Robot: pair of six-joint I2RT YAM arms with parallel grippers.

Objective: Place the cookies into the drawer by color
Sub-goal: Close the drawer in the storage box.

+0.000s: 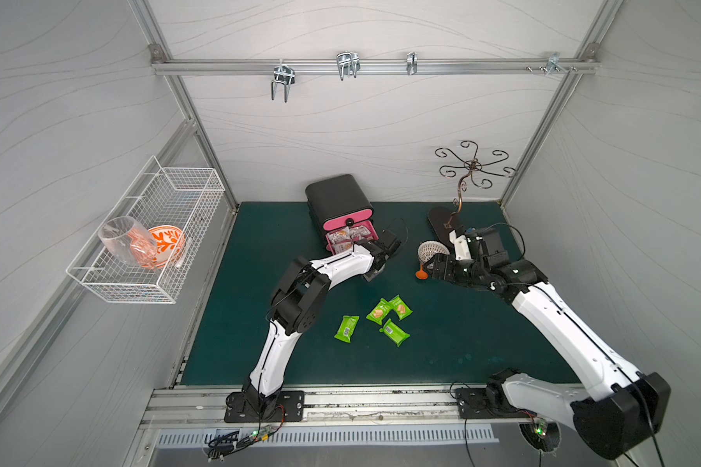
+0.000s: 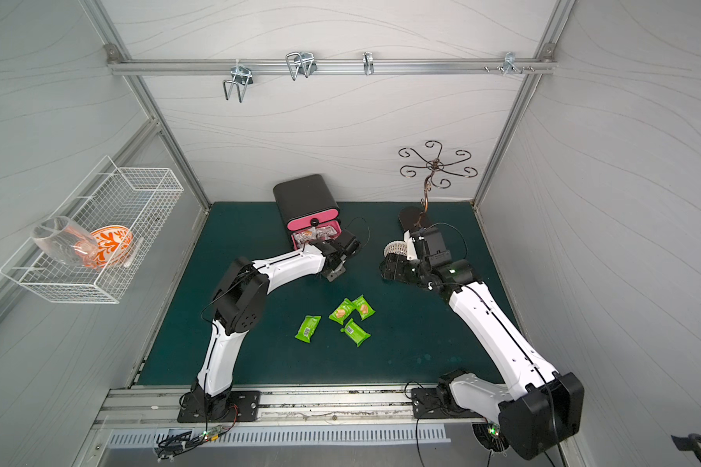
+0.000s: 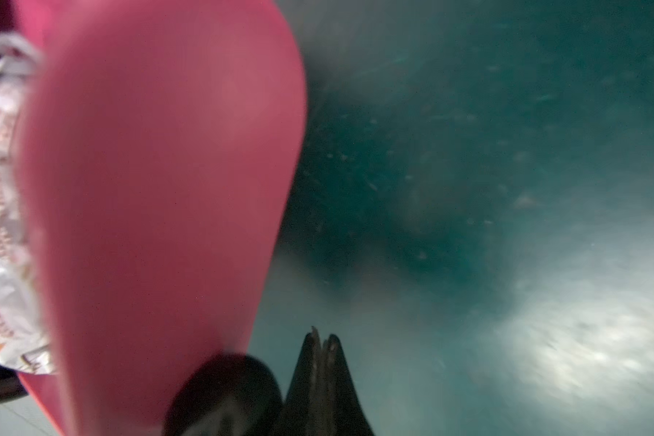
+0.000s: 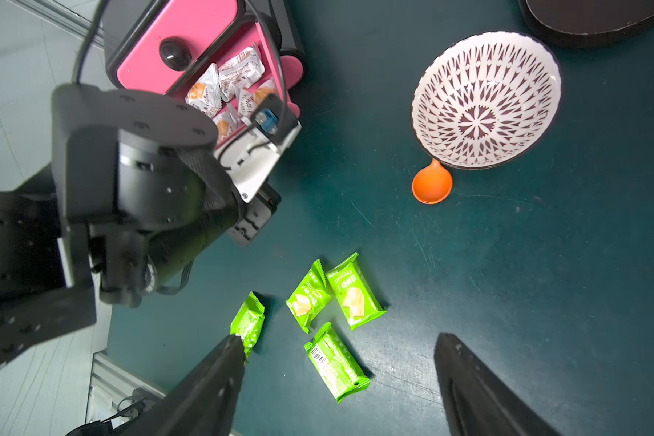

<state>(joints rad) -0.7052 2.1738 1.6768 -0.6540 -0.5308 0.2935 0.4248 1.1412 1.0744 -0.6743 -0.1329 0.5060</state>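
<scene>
Checking the pick first: four green cookies [image 1: 379, 311] lie loose on the mat [image 1: 482, 343] at mid-table, while the white cookies [image 1: 343, 238] sit in the open drawer [image 3: 159, 188] at the far side. The right gripper [image 4: 340, 338] has its fingers spread wide and holds nothing. In both top views it sits by the bowl [image 1: 427, 250] and the orange piece [image 1: 421, 274], so the green group lies from it toward the robot's base and toward the left arm, near but not beneath it. The left gripper [image 3: 323, 339] has its fingertips pressed together, empty, just beside the black knob [image 3: 223, 392] on the drawer's pink front. It is about as near the group, but it is closed and placed at the drawer, so the pick is judged to fall to the right arm. In the right wrist view the barcode-up packet [image 4: 335, 362] shows between the spread fingers. Its long axis runs diagonal to the line joining them, so a wrist turn looks needed to close across its short width. The two face-up packets [image 4: 355, 294] beyond it touch at one corner and splay into a V. The fourth packet [image 4: 248, 324] lies apart on the left arm's side, its long axis running roughly from base to far wall.
</scene>
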